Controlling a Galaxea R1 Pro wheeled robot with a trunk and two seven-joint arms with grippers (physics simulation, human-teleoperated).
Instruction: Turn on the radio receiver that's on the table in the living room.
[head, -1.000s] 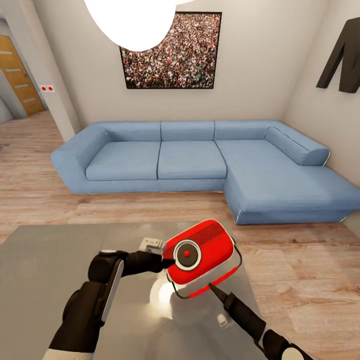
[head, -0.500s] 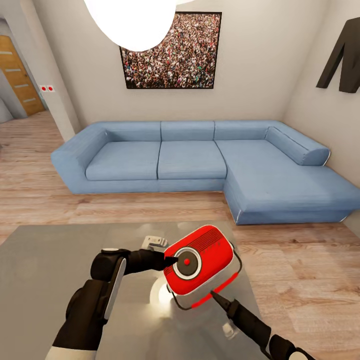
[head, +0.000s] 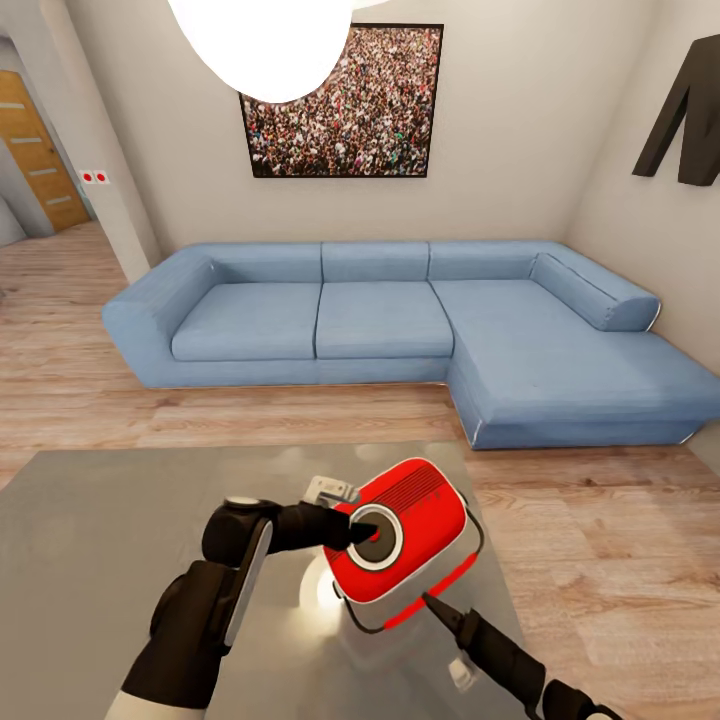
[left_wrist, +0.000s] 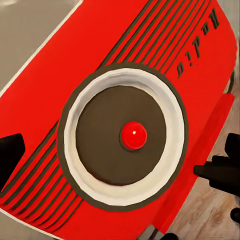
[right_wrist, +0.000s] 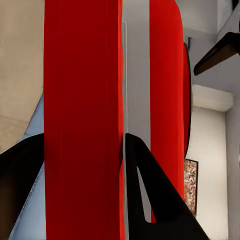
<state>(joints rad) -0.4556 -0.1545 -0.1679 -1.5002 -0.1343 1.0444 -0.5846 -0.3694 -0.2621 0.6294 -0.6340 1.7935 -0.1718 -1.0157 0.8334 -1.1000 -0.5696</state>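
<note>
While the right gripper (head: 432, 600) clamps the radio receiver (head: 405, 540), the left gripper (head: 362, 532) meets the dial
Its finger spread is unclear; the rigid, probably light box looks best gripped by its red carrying handle

Left pincer (head: 358, 531) pointing, right pincer (head: 432, 603) clamped

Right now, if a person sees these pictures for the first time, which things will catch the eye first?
First the bright red radio receiver, tilted above the near right part of the grey table, clamped at its lower edge by the right gripper while the left gripper reaches its round white-rimmed dial. Behind it, the blue L-shaped sofa spans the far wall, with a crowd photo above it.
</note>
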